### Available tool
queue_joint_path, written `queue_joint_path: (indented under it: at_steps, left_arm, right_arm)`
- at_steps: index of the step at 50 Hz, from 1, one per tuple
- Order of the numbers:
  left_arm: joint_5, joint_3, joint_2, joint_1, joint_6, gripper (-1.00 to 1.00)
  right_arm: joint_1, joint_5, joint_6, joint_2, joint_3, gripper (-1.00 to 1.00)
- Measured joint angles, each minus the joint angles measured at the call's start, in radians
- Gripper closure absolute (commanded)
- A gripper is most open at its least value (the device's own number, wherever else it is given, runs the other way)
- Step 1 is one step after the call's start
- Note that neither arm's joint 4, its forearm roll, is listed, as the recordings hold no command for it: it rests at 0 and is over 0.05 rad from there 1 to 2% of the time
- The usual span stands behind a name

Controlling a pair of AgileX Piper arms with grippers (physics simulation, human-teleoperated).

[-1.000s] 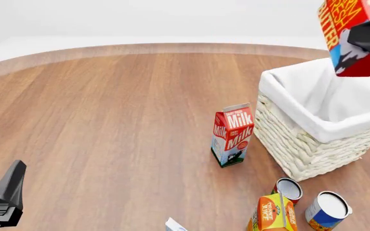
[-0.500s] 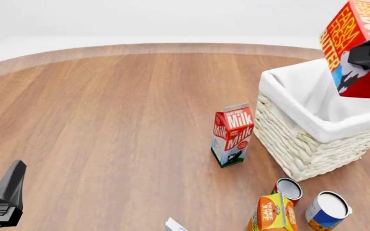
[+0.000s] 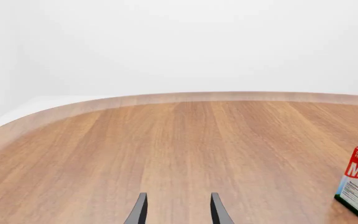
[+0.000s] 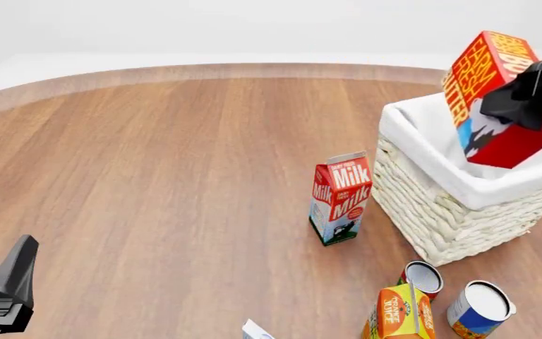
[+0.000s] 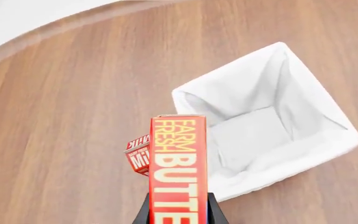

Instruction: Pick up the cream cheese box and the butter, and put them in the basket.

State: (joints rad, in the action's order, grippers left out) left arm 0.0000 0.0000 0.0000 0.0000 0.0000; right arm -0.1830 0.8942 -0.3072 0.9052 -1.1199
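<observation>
the oblong red-and-orange butter box (image 5: 178,168) reads "farm fresh butter" in yellow down its face. the tall red-and-white gable-top carton (image 4: 340,198) reads "milk" on two sides, with "dairy fresh" above. the small orange carton (image 4: 399,313) seems to say "orange juice", though it's small.

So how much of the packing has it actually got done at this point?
Nothing is packed yet: the basket shows only its white liner. In hand: the right gripper holds the butter tilted over the basket. Left: releasing it, then the cream cheese box, barely visible at the table's near edge. The left gripper is open.
</observation>
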Motion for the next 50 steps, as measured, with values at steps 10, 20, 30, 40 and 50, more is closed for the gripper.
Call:
queue_joint_path:
  at_steps: [10,20,30,40,50]
  left_arm:
    - [0.000,0.000,0.000,0.000,0.000,-1.00]
    - [0.000,0.000,0.000,0.000,0.000,-1.00]
    - [0.000,0.000,0.000,0.000,0.000,-1.00]
    - [0.000,0.000,0.000,0.000,0.000,-1.00]
    - [0.000,0.000,0.000,0.000,0.000,-1.00]
  right_arm:
    - [0.009,-0.015,-0.028,-0.006,0.037,1.00]
    - [0.031,-0.015,-0.034,-0.011,0.042,1.00]
    - [0.067,-0.028,-0.032,-0.001,0.033,1.00]
    - [0.091,-0.059,-0.041,0.012,0.045,1.00]
    - [0.104,-0.105,-0.049,0.035,0.073,1.00]
